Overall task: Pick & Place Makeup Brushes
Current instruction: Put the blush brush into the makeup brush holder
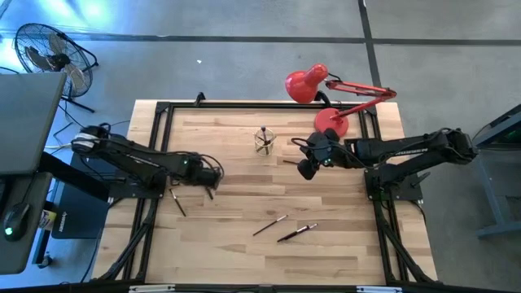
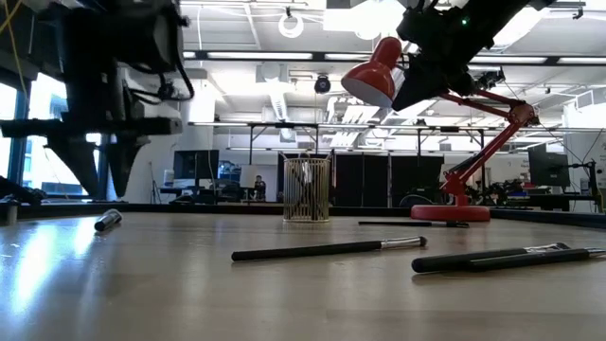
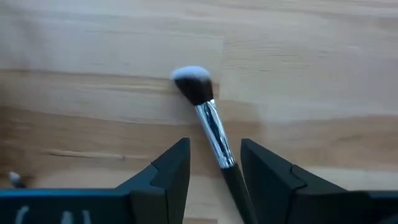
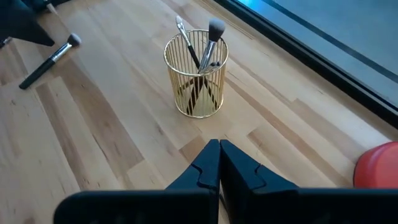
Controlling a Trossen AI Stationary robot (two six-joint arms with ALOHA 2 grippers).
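Wooden counter (image 1: 244, 187), middle left: the left claw (image 3: 214, 171) is apart around a lying brush (image 3: 208, 121). Right claw (image 4: 219, 163), pressed together, faces the gold wire cup (image 4: 196, 74).

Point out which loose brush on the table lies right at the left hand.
The fluffy white-tipped brush lying between the left hand's open fingers. The other loose brushes lie apart, toward the table's front middle.

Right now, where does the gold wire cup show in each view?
High view: wire cup, top centre of the table.
Low view: centre, far across the table.
Left wrist view: not in it.
Right wrist view: centre, holding brushes.
Shared landmark: red lamp.
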